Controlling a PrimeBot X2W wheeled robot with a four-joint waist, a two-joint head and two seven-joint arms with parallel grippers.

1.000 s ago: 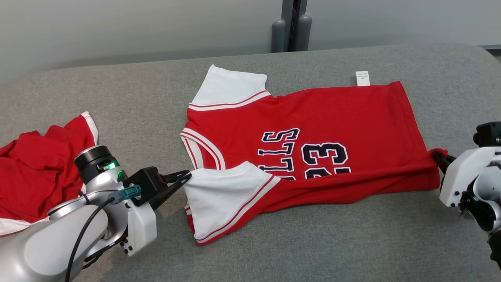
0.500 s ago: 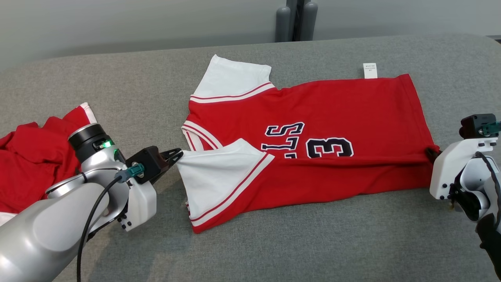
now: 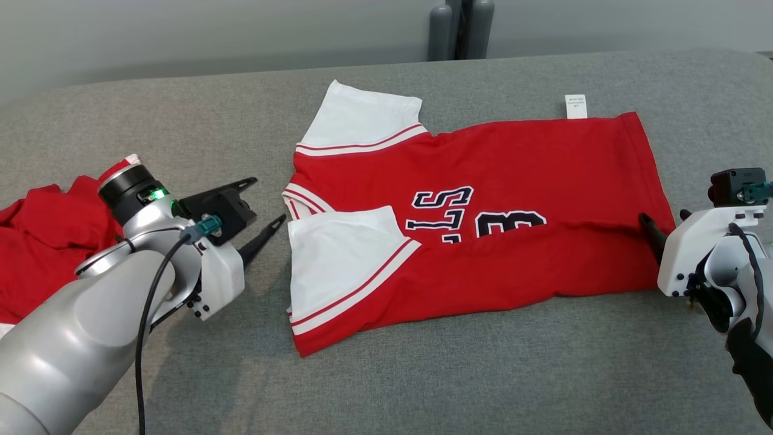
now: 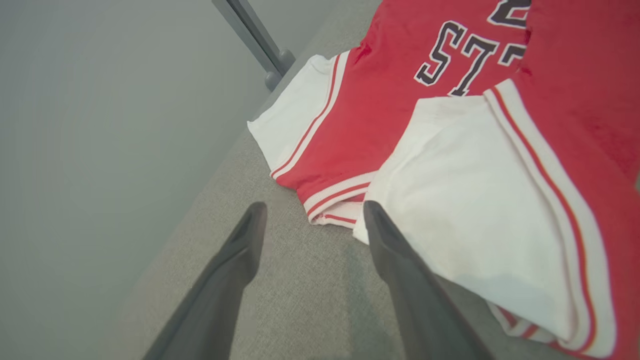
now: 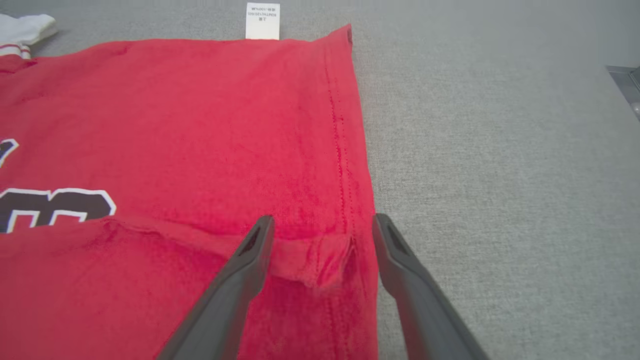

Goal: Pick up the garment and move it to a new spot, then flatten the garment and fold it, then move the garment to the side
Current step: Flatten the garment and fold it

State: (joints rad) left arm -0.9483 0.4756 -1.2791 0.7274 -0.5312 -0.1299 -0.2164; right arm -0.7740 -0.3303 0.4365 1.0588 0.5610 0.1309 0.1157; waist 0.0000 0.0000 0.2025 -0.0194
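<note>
A red jersey with white sleeves lies spread in the middle of the grey padded surface, its near long edge folded up over the printed number. Your left gripper sits just beside the near white sleeve, fingers spread, holding nothing. Your right gripper has its fingers apart, straddling the hem corner without pinching it. A second red garment lies crumpled at the far left.

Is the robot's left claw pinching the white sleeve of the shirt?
No, the left gripper is spread open beside the white sleeve, with bare grey cushion in its gap.
</note>
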